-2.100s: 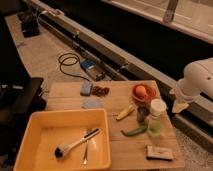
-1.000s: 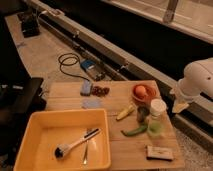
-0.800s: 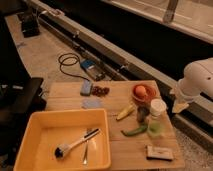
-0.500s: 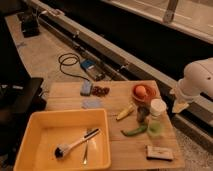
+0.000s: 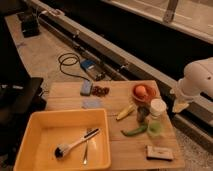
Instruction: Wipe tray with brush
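The yellow tray (image 5: 35, 123) sits on the front left of the wooden table. Inside it the brush (image 5: 76, 145) lies diagonally, dark bristle head toward the front left and pale handle pointing back right. A thin metal utensil (image 5: 86, 149) lies beside the brush in the tray. My gripper (image 5: 177, 99) hangs at the end of the white arm (image 5: 197, 77), off the table's right edge and far from the tray. Its pale fingers stand apart, open, with nothing between them.
On the table's right half stand an orange bowl with fruit (image 5: 142, 92), a banana (image 5: 125, 112), a dark can (image 5: 142, 114), a white-lidded cup (image 5: 158, 107), a green bottle (image 5: 155, 128), a green pepper (image 5: 134, 131) and a flat packet (image 5: 160, 152). A blue sponge (image 5: 86, 88) lies at the back.
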`<state>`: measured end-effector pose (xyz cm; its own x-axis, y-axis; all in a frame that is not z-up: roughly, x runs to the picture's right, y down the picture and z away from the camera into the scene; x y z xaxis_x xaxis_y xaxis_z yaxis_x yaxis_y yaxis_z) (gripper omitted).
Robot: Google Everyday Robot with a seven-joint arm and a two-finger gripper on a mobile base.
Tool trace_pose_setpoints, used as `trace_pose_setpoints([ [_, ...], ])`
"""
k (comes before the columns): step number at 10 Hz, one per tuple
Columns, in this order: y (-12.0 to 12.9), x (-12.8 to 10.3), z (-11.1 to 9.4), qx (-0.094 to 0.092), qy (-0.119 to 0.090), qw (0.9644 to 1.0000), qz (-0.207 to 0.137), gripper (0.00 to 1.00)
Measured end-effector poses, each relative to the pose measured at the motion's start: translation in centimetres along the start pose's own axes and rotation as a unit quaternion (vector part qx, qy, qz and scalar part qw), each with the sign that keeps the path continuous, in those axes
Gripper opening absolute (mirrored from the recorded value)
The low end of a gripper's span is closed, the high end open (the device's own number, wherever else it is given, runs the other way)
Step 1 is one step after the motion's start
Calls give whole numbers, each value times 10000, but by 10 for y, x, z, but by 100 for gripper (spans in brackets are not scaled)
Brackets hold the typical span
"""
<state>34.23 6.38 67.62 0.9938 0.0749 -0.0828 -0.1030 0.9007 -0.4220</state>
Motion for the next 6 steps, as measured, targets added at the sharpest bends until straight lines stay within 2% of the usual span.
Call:
trace_pose_setpoints([
  [2,-1,-13,-8,89,15,9994,-337,63],
  [5,2,-76,-19,173,-119,9942,-1059,63],
  [6,5,-103,-22,180,-213,9905,-1343,63],
])
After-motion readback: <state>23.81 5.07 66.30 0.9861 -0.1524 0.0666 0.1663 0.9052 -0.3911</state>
